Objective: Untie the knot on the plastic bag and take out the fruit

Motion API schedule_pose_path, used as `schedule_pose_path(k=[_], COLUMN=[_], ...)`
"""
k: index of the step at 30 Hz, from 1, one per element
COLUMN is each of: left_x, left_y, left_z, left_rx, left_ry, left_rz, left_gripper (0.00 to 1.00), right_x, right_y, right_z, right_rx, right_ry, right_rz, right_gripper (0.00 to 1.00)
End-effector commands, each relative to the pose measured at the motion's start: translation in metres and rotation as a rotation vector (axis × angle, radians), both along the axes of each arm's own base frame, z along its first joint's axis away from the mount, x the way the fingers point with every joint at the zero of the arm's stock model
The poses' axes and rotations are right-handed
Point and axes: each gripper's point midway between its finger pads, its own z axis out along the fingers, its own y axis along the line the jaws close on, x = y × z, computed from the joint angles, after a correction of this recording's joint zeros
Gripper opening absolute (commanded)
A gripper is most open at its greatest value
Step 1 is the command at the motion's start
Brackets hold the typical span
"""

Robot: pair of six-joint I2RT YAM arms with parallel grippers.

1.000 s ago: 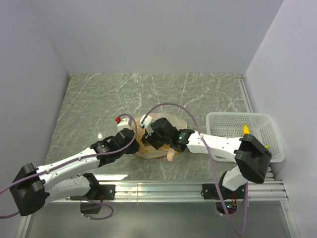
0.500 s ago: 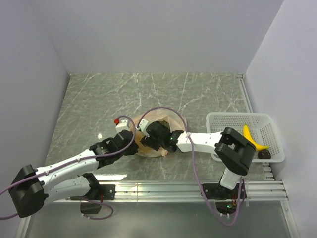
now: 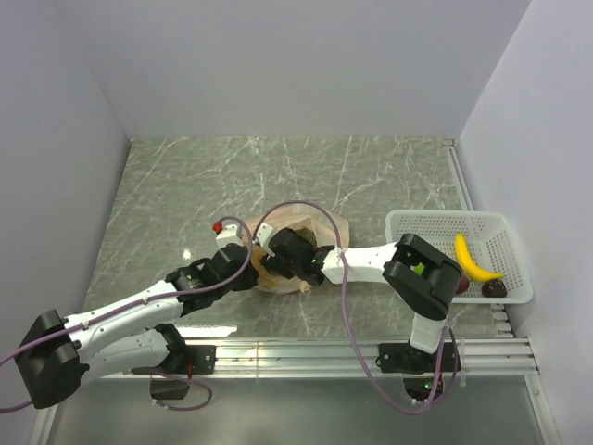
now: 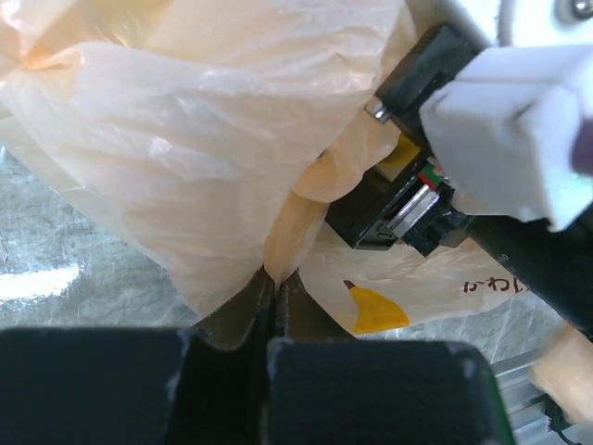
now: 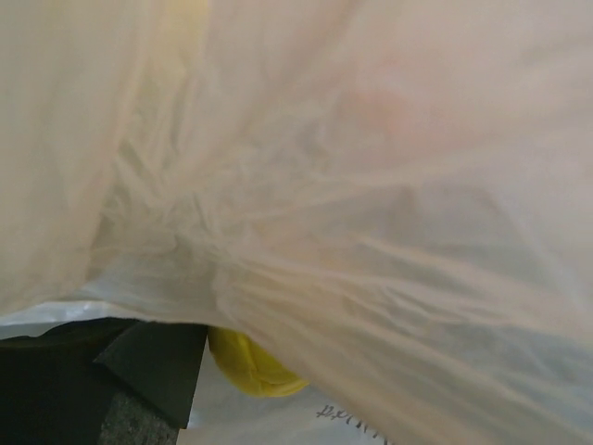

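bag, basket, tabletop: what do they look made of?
plastic bag: thin translucent peach film, glossy and crinkled, pinched flat in the left claw; likely polyethylene.
basket: white rigid plastic by the look, walls perforated in a regular grid.
table: grey-green with white veins and a sheen, marble-like; stone or printed laminate, cannot tell.

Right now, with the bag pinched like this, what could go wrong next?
1. The left gripper is shut on only a thin fold of the plastic bag; a hard pull could tear it or let it slip.
2. In the right wrist view, film covers almost everything and only a yellow fruit peeks out, so a grasp there might catch plastic too.
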Motion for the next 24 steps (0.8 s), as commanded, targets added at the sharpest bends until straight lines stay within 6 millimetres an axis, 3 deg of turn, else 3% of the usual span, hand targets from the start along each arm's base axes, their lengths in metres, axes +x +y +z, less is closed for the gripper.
schedule_pose_path(k=[1, 2, 4, 5, 7, 8, 10, 14, 16, 19, 22, 24], left_x=[0.004, 0.004, 0.006, 0.007, 0.009, 0.009, 0.011, 0.014, 0.014, 0.014, 0.013, 0.014], left_y=[0.001, 0.001, 0.001, 0.001, 0.000, -0.001, -0.002, -0.003, -0.004, -0.002, -0.001, -0.001], left_z=[0.006, 0.006, 0.007, 0.008, 0.011, 0.011, 0.015, 0.021, 0.023, 0.021, 0.021, 0.022], left_rx=[-0.017, -0.014, -0.011, -0.009, -0.008, -0.007, -0.006, -0.007, -0.009, -0.001, -0.001, -0.002], left_ry=[-0.024, -0.026, -0.032, -0.034, -0.040, -0.042, -0.048, -0.063, -0.069, -0.064, -0.064, -0.069], left_rz=[0.021, 0.020, 0.024, 0.024, 0.023, 0.022, 0.020, 0.017, 0.016, 0.019, 0.021, 0.018], left_gripper=[0.00, 0.01, 0.00, 0.01, 0.00, 0.01, 0.01, 0.01, 0.00, 0.00, 0.01, 0.00], right_x=[-0.004, -0.009, -0.018, -0.020, -0.030, -0.033, -0.041, -0.049, -0.051, -0.051, -0.050, -0.039], right_y=[0.001, -0.001, -0.003, -0.002, -0.002, -0.002, -0.002, -0.005, -0.008, -0.013, -0.021, -0.042], right_z=[0.021, 0.033, 0.042, 0.060, 0.071, 0.088, 0.100, 0.141, 0.153, 0.192, 0.209, 0.226], right_rx=[0.066, 0.090, 0.119, 0.161, 0.198, 0.240, 0.281, 0.410, 0.459, 0.589, 0.682, 0.744], right_ry=[-0.011, -0.015, 0.010, -0.002, 0.023, 0.011, 0.022, -0.015, -0.024, -0.078, -0.074, -0.122], right_rz=[-0.006, 0.002, 0.025, 0.036, 0.064, 0.075, 0.089, 0.101, 0.090, 0.083, 0.081, 0.007], right_gripper=[0.29, 0.14, 0.04, 0.00, 0.00, 0.00, 0.00, 0.00, 0.00, 0.00, 0.00, 0.00])
